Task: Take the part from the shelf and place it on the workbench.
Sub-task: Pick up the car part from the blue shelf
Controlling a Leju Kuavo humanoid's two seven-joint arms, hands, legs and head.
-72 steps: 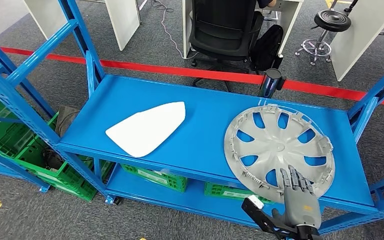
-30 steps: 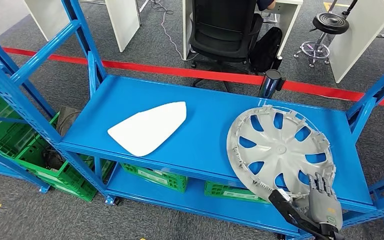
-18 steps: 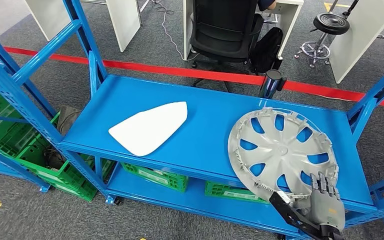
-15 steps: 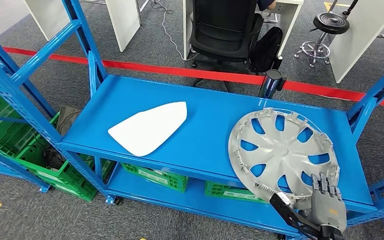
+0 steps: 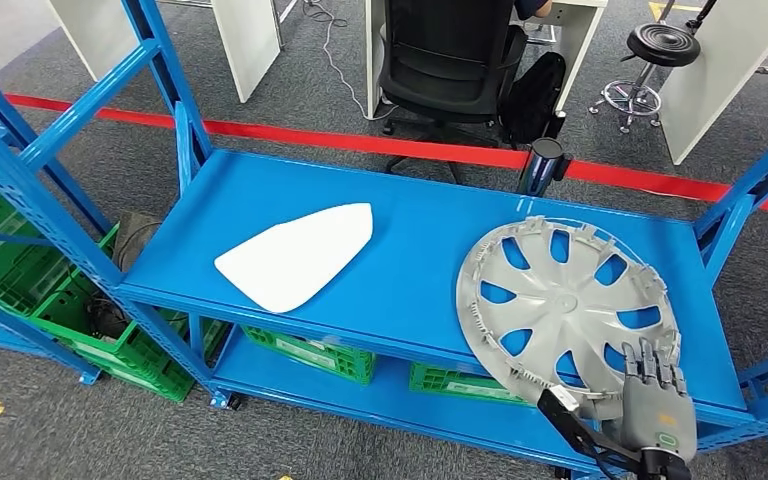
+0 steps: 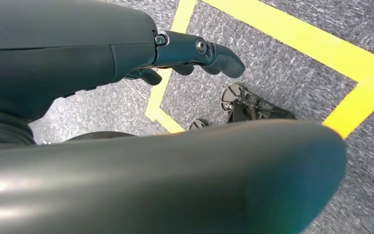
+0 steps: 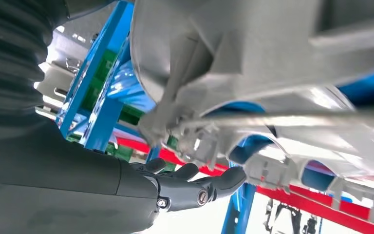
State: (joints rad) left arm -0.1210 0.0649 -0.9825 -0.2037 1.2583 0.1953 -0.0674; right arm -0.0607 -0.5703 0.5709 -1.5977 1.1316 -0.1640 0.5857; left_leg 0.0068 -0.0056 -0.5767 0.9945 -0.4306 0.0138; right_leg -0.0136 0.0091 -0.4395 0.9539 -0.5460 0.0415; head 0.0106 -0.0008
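A grey hubcap (image 5: 560,300) lies face down on the right half of the blue shelf (image 5: 410,270), its near rim jutting past the front edge. My right hand (image 5: 655,405) is at that near right rim, with fingers stretched over the top of it. The right wrist view looks across the hubcap's ribbed side, which faces up; the fingers reach over the rim. My left hand (image 6: 126,48) hangs over the floor and holds nothing.
A white curved panel (image 5: 295,255) lies on the shelf's left half. Blue uprights (image 5: 750,190) frame the shelf ends. Green crates (image 5: 20,290) sit below. Behind the red floor line (image 5: 360,142) stand an office chair (image 5: 450,60) and a stool (image 5: 660,45).
My right hand has slid from the hubcap's near middle to its near right rim and dropped a little lower. The hubcap has shifted slightly to the right.
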